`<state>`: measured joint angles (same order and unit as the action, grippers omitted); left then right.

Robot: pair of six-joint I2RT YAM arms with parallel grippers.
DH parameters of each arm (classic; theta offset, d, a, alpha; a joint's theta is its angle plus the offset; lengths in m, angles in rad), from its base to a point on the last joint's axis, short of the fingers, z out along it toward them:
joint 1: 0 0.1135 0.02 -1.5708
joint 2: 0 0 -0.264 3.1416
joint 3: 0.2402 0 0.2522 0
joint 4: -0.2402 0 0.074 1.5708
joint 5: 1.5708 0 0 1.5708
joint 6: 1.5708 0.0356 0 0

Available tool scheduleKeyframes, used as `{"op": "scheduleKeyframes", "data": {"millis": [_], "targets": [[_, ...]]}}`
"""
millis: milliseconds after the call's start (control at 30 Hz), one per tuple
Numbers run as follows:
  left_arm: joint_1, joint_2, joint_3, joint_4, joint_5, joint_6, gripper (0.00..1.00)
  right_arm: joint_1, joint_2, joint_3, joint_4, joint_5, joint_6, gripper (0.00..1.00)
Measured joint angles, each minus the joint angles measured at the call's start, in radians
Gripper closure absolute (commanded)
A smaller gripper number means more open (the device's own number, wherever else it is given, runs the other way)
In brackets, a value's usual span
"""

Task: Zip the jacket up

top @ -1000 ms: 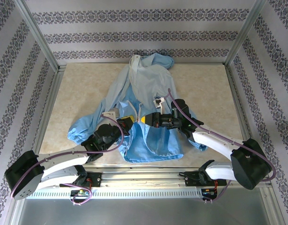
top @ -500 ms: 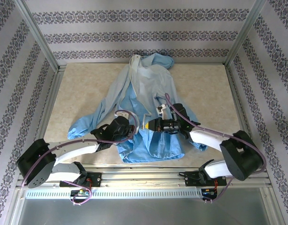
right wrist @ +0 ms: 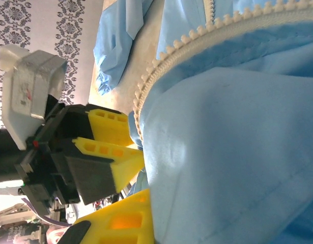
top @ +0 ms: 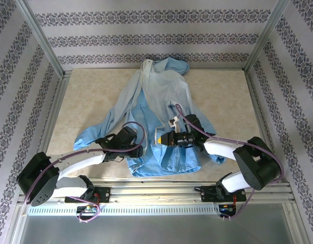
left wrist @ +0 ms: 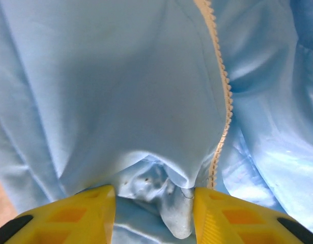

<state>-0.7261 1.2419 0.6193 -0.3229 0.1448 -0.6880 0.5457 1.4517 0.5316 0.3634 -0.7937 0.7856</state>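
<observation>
Top external view: the jacket (top: 164,96) lies front-up on the table (top: 85,96). Its long axis runs away from my bases, with the hood at the far edge, the hem nearest me and the front open. My left gripper (top: 139,147) and right gripper (top: 159,138) sit close together low on the front. In the left wrist view my left fingers (left wrist: 90,208) stand apart with a loose fold between them, just beside the zipper strip (left wrist: 225,96); nothing is pinched. My right gripper is closed. I judge I'm gathering the zipper's bottom ends. I should grip at the teeth, not slack cloth, keeping both edges flat.
</observation>
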Motion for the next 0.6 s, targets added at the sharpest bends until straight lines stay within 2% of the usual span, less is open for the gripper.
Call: {"op": "scheduleKeyframes", "data": {"millis": [200, 367, 600], "targets": [[0.071, -0.057, 0.076, -0.109, 0.095, -0.002, 0.68, 0.006, -0.003, 0.0, 0.0, 0.012, 0.0, 1.0], [0.073, -0.026, 0.151, -0.153, 0.166, 0.0, 0.63, 0.02, -0.011, 0.0, 0.0, 0.029, -0.004, 1.0], [0.061, 0.032, 0.164, -0.199, 0.205, -0.009, 0.64, 0.029, -0.011, 0.0, 0.0, 0.043, -0.007, 1.0]]}}
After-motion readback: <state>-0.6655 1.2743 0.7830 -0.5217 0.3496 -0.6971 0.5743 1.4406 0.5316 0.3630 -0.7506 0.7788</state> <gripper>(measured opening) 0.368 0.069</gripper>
